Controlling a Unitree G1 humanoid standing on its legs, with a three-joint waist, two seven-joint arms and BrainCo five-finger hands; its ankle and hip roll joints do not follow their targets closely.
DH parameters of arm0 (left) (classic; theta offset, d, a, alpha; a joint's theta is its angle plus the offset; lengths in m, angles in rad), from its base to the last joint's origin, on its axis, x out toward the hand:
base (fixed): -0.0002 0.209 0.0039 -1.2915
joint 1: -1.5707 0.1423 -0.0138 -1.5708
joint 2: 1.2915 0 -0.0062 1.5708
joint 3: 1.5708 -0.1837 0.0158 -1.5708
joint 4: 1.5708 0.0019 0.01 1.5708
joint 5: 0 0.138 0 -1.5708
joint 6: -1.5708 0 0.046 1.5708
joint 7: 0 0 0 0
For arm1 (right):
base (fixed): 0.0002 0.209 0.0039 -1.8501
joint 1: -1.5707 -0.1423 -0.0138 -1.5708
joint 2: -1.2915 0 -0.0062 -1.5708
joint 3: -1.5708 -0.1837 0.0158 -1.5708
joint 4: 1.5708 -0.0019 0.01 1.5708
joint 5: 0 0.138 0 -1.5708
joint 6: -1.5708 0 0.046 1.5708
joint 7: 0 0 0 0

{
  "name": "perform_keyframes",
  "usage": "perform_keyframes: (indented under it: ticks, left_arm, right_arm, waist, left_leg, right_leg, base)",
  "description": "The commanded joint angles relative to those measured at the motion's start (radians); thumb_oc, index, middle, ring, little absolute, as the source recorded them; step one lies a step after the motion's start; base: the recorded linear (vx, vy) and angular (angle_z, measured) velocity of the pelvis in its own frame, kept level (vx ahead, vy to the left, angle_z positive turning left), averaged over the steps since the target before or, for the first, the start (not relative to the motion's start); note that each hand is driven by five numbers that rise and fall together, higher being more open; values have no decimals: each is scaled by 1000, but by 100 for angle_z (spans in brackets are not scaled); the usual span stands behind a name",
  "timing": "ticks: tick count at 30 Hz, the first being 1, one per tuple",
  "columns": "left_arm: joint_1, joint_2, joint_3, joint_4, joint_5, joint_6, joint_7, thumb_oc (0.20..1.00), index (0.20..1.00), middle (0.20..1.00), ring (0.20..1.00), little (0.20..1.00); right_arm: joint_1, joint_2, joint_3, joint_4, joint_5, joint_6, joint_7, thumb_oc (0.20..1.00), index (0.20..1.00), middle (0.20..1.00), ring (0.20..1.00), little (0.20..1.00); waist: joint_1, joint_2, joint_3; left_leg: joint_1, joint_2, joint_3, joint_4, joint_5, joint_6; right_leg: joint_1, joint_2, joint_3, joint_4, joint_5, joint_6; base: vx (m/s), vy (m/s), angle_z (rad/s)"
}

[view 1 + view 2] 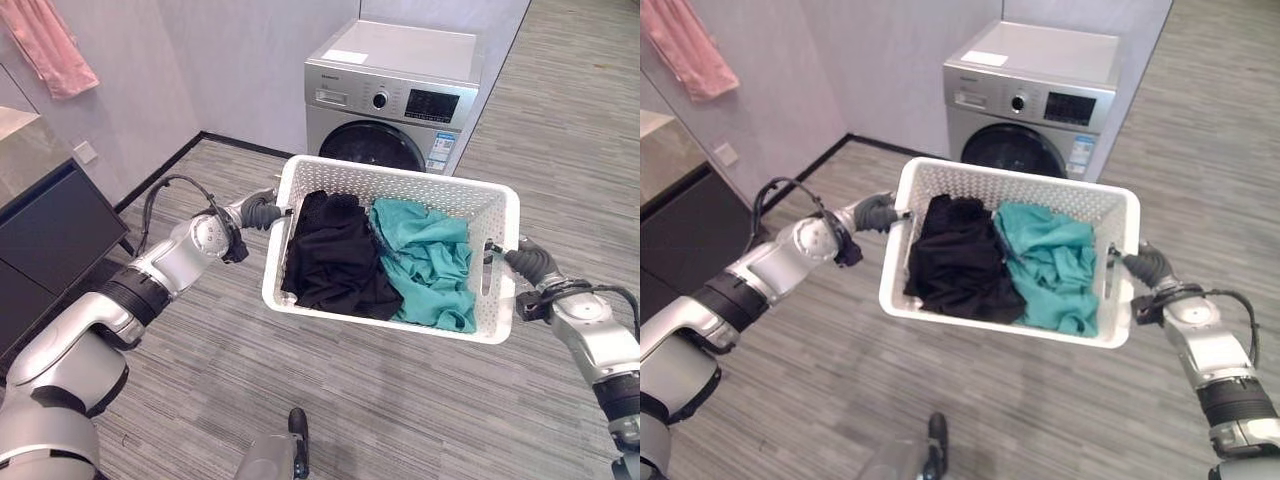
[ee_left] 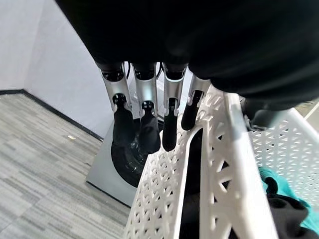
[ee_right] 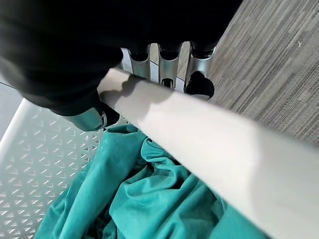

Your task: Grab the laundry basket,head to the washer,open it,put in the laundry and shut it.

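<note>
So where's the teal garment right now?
In the head views, the teal garment lies in the white basket's right half, beside the black clothes, nearest the right hand.

White perforated basket [image 1: 300, 290] — black clothes [image 1: 335, 260], teal garment [image 1: 430, 255] — silver washer [image 1: 395, 95], grey striped floor [image 1: 330, 390].

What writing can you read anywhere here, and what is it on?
None can be read.
Washer front: print on the left of its control strip and on the dark display, too small.
Sticker beside the door: too small.
White sheet on top: no readable print.
Basket: no writing seen.
</note>
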Motion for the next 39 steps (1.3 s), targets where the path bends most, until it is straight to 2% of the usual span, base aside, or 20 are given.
perform_keyframes:
  ticks: [1,2,3,5,7,8,9,11,13,19,21,23,24,25,27,28,32,33,35,39]
  left_arm:
    - [-80,5,103,4,-16,-80,25,200,200,200,200,200]
    - [-78,6,106,3,-16,-80,25,200,200,200,200,200]
    - [-67,-1,114,-15,-21,-73,33,200,200,200,200,200]
    - [-53,-32,127,-15,-27,-65,39,200,200,200,200,200]
    - [-62,-54,123,-31,-27,-66,38,200,200,200,200,200]
    - [-49,-58,121,-46,-23,-66,37,200,200,200,200,200]
    - [-47,-59,121,-47,-22,-66,37,200,200,200,200,200]
    - [-36,-80,123,-37,-16,-69,40,200,200,200,200,200]
    - [-22,-85,138,-18,11,-83,52,200,200,200,200,200]
    - [-52,-72,127,13,26,-105,63,200,200,200,200,200]
    - [-50,-59,133,4,12,-109,67,200,200,200,200,200]
    - [-63,-32,130,3,-4,-104,73,200,200,200,200,200]
    - [-63,-32,131,3,-4,-104,73,200,200,200,200,200]
    - [-80,0,136,4,-26,-91,82,200,200,200,200,200]
    - [-91,20,141,-7,-45,-85,84,200,200,200,200,200]
    - [-124,22,131,-2,-66,-74,87,200,200,200,200,200]
    - [-164,1,122,8,-72,-76,94,200,200,200,200,200]
    - [-164,0,122,9,-72,-76,94,200,200,200,200,200]
    - [-173,-8,114,1,-68,-90,105,200,200,200,200,200]
    - [-201,-31,82,-2,-74,-105,109,200,200,200,200,200]
  right_arm:
    - [-60,-16,-65,-56,-18,-71,-20,200,200,200,200,200]
    - [-62,-16,-63,-56,-19,-70,-20,200,200,200,200,200]
    - [-92,2,-50,-66,-49,-65,-18,200,200,200,200,200]
    - [-106,32,-48,-57,-62,-67,-30,200,200,200,200,200]
    - [-100,42,-58,-67,-55,-68,-37,200,200,200,200,200]
    - [-87,32,-66,-80,-56,-60,-31,200,200,200,200,200]
    - [-83,32,-68,-82,-56,-59,-31,200,200,200,200,200]
    - [-71,27,-68,-99,-43,-59,-27,200,200,200,200,200]
    - [-48,25,-86,-124,-37,-59,-24,200,200,200,200,200]
    - [-31,-5,-124,-131,-12,-69,-24,200,200,200,200,200]
    - [-35,-26,-128,-130,4,-81,-35,200,200,200,200,200]
    - [-61,-49,-118,-114,23,-91,-50,200,200,200,200,200]
    - [-62,-49,-117,-114,23,-91,-50,200,200,200,200,200]
    - [-96,-63,-88,-108,33,-87,-58,200,200,200,200,200]
    - [-115,-66,-79,-107,37,-85,-73,200,200,200,200,200]
    - [-124,-73,-83,-108,44,-78,-84,200,200,200,200,200]
    - [-113,-102,-105,-145,36,-75,-76,200,200,200,200,200]
    - [-111,-104,-107,-146,36,-75,-76,200,200,200,200,200]
    - [-118,-123,-122,-146,31,-94,-86,200,200,200,200,200]
    - [-158,-165,-125,-112,33,-107,-105,200,200,200,200,200]
  waist:
    - [36,39,-107]
    - [34,37,-107]
    - [7,68,-87]
    - [-15,88,-76]
    - [-33,90,-65]
    - [-44,86,-70]
    - [-49,91,-69]
    - [-65,80,-65]
    - [-80,77,-63]
    - [-110,43,-103]
    - [-120,42,-117]
    - [-114,27,-111]
    - [-116,31,-112]
    - [-92,-4,-86]
    - [-80,-23,-56]
    - [-74,-27,-42]
    - [-64,-20,-41]
    - [-63,-23,-39]
    - [-41,0,-49]
    - [-32,14,-53]
  left_leg:
    - [37,58,3,-54,-17,-12]
    - [35,55,4,-54,-17,-10]
    - [94,76,-21,-65,-38,13]
    - [152,72,-72,-96,-44,19]
    - [182,66,-117,-104,-62,2]
    - [191,62,-150,-102,-82,-12]
    - [195,67,-157,-100,-85,-12]
    - [220,64,-205,-97,-126,-33]
    - [277,81,-231,-97,-177,-51]
    - [319,128,-272,-29,-198,-99]
    - [303,175,-282,57,-152,-120]
    - [211,214,-284,300,-43,-118]
    - [206,217,-287,308,-48,-118]
    - [102,216,-305,573,18,-85]
    - [5,244,-300,752,30,-66]
    - [-46,285,-267,710,37,-76]
    - [-59,302,-262,382,50,-119]
    - [-46,299,-259,362,58,-121]
    - [13,281,-322,-2,86,-160]
    - [-3,248,-369,-154,122,-169]
  right_leg:
    - [-167,-28,5,403,347,202]
    - [-177,-32,5,421,341,203]
    - [-287,-34,-26,656,365,215]
    - [-410,-77,-43,719,307,180]
    - [-445,-150,-26,573,257,136]
    - [-443,-172,-1,377,226,113]
    - [-427,-168,-10,360,229,112]
    - [-446,-190,57,106,253,123]
    - [-484,-231,78,-87,348,160]
    - [-438,-223,93,-103,395,164]
    - [-410,-186,72,-84,379,142]
    - [-357,-150,61,-95,353,101]
    - [-357,-148,58,-94,353,101]
    - [-312,-122,62,-105,335,46]
    - [-283,-93,69,-108,325,12]
    - [-257,-76,58,-116,312,8]
    - [-217,-63,48,-113,272,24]
    - [-214,-66,47,-112,271,23]
    - [-178,-53,44,-97,209,34]
    - [-160,-46,39,-73,178,27]
  base:
    - [163,18,-26]
    - [252,56,-13]
    - [238,58,-17]
    - [431,3,1]
    - [442,-148,39]
    - [318,-165,85]
    - [337,-227,86]
    - [326,-223,44]
    - [454,-259,47]
    - [321,-267,58]
    - [327,-353,35]
    - [188,-324,16]
    - [127,-472,2]
    - [80,-457,-44]
    - [95,-458,-66]
    - [146,-241,-23]
    - [187,-28,3]
    - [213,60,2]
    - [278,102,-2]
    - [159,74,0]
